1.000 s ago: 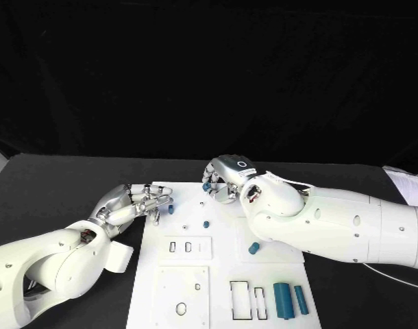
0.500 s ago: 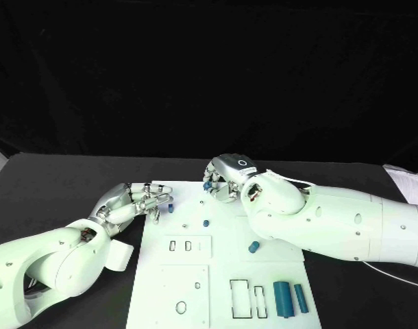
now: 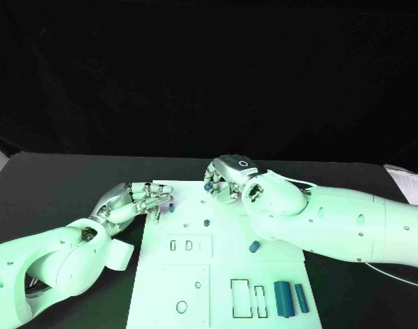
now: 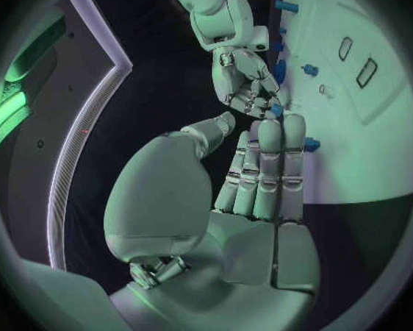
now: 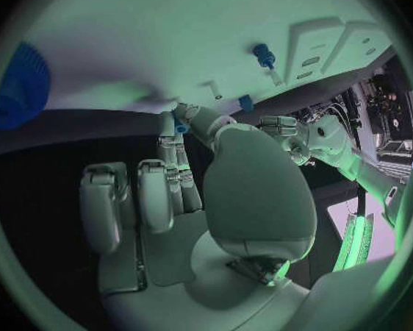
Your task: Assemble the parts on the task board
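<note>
The white task board (image 3: 224,257) lies in the middle of the table. My right hand (image 3: 227,179) hovers over its far edge and pinches a small blue part (image 3: 207,186) between thumb and fingertip; the right wrist view shows that part (image 5: 180,127) at the fingertips. My left hand (image 3: 138,200) hovers above the board's far left edge, its fingers (image 4: 271,162) held together with nothing in them, beside a small blue part (image 3: 170,208). A blue peg (image 3: 206,223) stands in the board between the hands.
A blue piece (image 3: 255,246) lies mid-board. Two long blue pieces (image 3: 283,299) (image 3: 300,299) lie at the board's near right, next to rectangular slots (image 3: 240,299). More slots (image 3: 180,245) sit on the left half. Black table surrounds the board.
</note>
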Robot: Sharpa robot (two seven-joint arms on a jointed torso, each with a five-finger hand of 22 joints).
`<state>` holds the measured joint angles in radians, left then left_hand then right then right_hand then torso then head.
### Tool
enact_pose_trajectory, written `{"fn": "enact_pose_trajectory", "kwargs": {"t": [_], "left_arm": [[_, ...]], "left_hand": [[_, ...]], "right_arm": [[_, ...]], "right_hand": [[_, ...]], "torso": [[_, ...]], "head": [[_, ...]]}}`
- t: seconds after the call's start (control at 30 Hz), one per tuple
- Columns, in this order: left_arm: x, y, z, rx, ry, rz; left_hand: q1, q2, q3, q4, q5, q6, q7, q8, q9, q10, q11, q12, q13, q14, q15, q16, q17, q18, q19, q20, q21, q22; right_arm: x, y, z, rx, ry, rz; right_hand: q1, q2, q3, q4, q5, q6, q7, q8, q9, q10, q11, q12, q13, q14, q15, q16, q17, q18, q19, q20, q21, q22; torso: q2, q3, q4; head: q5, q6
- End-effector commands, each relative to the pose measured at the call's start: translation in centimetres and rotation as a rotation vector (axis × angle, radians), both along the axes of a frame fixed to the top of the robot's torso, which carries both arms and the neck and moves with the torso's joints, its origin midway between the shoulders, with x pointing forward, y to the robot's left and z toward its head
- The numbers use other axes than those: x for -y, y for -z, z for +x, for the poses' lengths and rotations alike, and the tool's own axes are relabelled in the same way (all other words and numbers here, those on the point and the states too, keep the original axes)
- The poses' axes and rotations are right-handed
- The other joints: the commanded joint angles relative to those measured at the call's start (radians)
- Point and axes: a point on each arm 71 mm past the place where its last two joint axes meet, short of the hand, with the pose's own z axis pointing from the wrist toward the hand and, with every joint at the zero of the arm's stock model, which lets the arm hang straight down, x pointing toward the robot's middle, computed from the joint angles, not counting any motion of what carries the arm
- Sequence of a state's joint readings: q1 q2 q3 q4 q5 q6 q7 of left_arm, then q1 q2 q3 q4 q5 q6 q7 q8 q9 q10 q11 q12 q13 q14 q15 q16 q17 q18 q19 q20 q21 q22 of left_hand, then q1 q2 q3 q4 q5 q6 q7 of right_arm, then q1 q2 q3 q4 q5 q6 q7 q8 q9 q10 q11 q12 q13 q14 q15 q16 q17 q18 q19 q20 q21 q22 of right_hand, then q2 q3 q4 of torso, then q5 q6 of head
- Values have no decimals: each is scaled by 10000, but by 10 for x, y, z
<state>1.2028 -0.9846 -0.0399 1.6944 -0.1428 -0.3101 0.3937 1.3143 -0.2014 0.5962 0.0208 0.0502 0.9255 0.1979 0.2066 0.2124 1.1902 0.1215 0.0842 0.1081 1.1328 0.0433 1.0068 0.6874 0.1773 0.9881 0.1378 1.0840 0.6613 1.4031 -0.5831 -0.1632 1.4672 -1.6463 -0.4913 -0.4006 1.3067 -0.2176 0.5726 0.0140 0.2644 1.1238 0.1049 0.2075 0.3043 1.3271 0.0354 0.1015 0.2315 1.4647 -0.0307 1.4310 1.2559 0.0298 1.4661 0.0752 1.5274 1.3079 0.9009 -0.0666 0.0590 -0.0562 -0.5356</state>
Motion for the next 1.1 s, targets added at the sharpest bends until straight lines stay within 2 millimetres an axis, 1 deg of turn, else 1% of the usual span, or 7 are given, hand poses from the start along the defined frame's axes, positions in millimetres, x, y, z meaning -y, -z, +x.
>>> {"fn": "enact_pose_trajectory", "kwargs": {"t": [0.03, 0.67, 0.77, 0.8, 0.83, 0.97, 1.1], "left_arm": [[2, -2, 0, 59, 162, -81], [2, -2, -1, 57, 156, -78], [2, -2, -1, 57, 154, -77], [2, -2, -1, 57, 151, -76], [2, -2, -1, 57, 148, -75], [2, -2, -1, 58, 142, -73], [2, -2, -1, 60, 144, -75]], "left_hand": [[5, 9, 51, 2, -11, -50, -15, -28, 9, -61, 0, -22, -9, -20, 28, 35, -9, -3, 29, 37, 33, 10], [5, 9, 51, 2, -11, -50, -15, -28, 9, -61, 0, -22, -9, -20, 28, 35, -9, -3, 29, 37, 33, 10], [5, 9, 51, 2, -11, -50, -15, -28, 9, -61, 0, -22, -9, -20, 28, 35, -9, -3, 29, 37, 33, 10], [5, 9, 51, 2, -11, -50, -15, -28, 9, -61, 0, -22, -9, -20, 28, 35, -9, -3, 29, 37, 33, 10], [5, 9, 51, 2, -11, -50, -15, -28, 9, -61, 0, -22, -9, -20, 28, 35, -9, -3, 29, 37, 33, 10], [5, 9, 51, 2, -11, -50, -15, -28, 9, -61, 0, -22, -9, -20, 28, 35, -9, -3, 29, 37, 33, 10], [-4, 10, 69, -8, -11, -49, -18, -21, 18, -70, 0, -17, -8, -18, 28, 50, -26, -3, 17, 41, 78, 43]], "right_arm": [[-3, 8, -3, -379, -162, -365], [-4, 8, -3, -312, -174, -259], [-3, 8, -2, -277, -154, -214], [-3, 8, -1, -272, -156, -211], [-3, 8, -1, -273, -161, -218], [-3, 8, 0, -276, -170, -241], [-2, 8, 0, -269, -179, -253]], "right_hand": [[-75, 30, 23, 27, 54, 67, -33, 335, 827, -22, -12, -52, 15, 478, -86, 38, -3, -140, 740, -89, 7, 1962], [-170, -66, 21, 63, -11, -84, 7, 286, 883, -97, 21, -123, 52, 427, -65, -58, -218, -94, 644, -78, -124, 1766], [-317, -287, 84, 141, -86, -574, 213, 25, 873, -452, 193, -344, 42, 275, 73, -357, -810, 24, 389, 17, -479, 1255], [-437, -486, 101, 212, -269, -988, 379, -223, 822, -884, 360, -409, -42, 142, 205, -633, -1316, 114, 186, 122, -774, 848], [-493, -600, 81, 259, -511, -1194, 435, -357, 808, -1068, 429, -392, -77, 107, 262, -725, -1469, 165, 82, 196, -942, 631], [-545, -721, -145, 271, -674, -1598, 464, -620, 777, -1500, 500, -352, -179, -6, 321, -1005, -1951, 288, -165, 274, -1367, 93], [-512, -711, -463, 251, -672, -1869, 460, -791, 776, -1683, 481, -265, -213, -13, 306, -1093, -2100, 310, -187, 270, -1485, -16]], "torso": [[6, -9, 3], [8, -7, -10], [13, -11, -5], [12, -8, -5], [10, -6, -2], [14, -4, 0], [12, -5, -6]], "head": [[-5, -11], [4, -8], [12, -5], [14, -9], [12, -13], [12, -21], [24, -38]]}}
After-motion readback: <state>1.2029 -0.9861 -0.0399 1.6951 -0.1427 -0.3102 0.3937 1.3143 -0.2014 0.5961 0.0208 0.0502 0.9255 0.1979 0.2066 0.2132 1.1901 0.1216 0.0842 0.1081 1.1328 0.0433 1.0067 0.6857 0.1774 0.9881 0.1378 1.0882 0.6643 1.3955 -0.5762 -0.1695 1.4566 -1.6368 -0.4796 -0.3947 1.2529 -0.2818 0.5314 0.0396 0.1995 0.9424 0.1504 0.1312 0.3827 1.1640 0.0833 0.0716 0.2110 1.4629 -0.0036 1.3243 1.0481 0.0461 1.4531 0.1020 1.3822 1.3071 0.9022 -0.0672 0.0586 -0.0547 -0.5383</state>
